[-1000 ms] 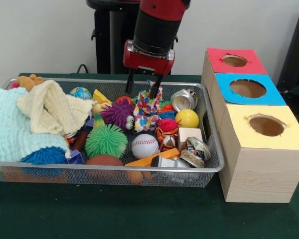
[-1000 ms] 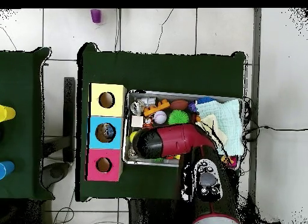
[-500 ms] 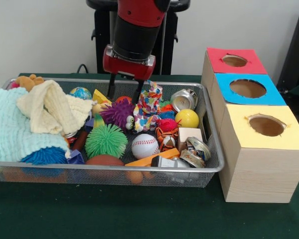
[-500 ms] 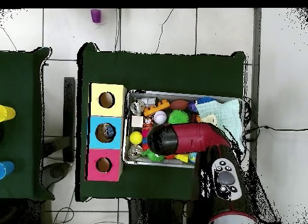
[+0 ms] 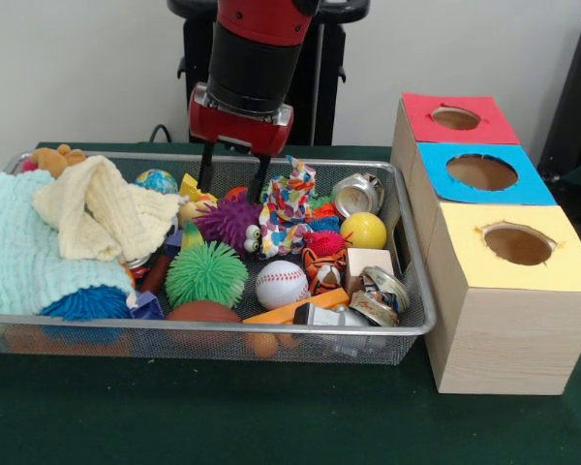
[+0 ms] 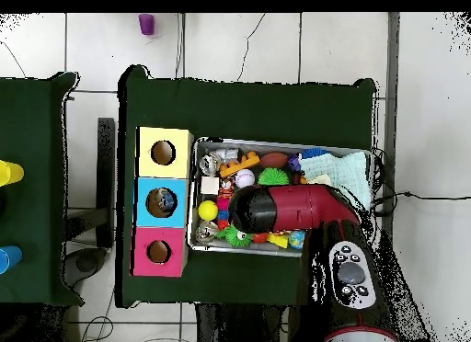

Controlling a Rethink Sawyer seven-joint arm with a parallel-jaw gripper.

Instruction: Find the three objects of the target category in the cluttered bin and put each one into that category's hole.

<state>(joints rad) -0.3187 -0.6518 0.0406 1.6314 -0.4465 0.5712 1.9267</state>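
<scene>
A white wall behind; white tiled floor beneath the green-clothed tables.

Green table (wire bin, three-holed box atop)

A wire bin is sitting on a table, with a row of three boxes standing just beside it on the right in the front view, each with a hole in its top. Folded cloths are filling the bin's left end. A spiky ball is lying right of the cloths, a baseball just right of it, and crushed cans are resting in the front right corner. The gripper is hanging over the bin's rear middle, above a fuzzy toy.
</scene>
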